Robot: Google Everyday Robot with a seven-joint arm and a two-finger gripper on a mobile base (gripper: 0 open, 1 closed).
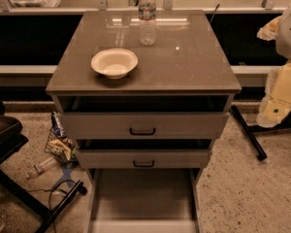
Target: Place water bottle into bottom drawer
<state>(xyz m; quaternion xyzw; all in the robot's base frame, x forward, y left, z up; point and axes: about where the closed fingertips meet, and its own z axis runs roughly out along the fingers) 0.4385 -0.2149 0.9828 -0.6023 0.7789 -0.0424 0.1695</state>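
Presently the water bottle (147, 18) is standing far on the table (194, 67), the bottom drawer (143, 198) lying open to receive it, and the end effector (271, 29) is hanging at right, grip state indiscernible.

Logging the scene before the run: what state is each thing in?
Water bottle: upright, capped, on the cabinet top.
Bowl: upright, empty.
Bottom drawer: pulled out, empty.
Two upper drawers: pushed in far more than the bottom one.
Gripper: at the right edge, off the cabinet top.
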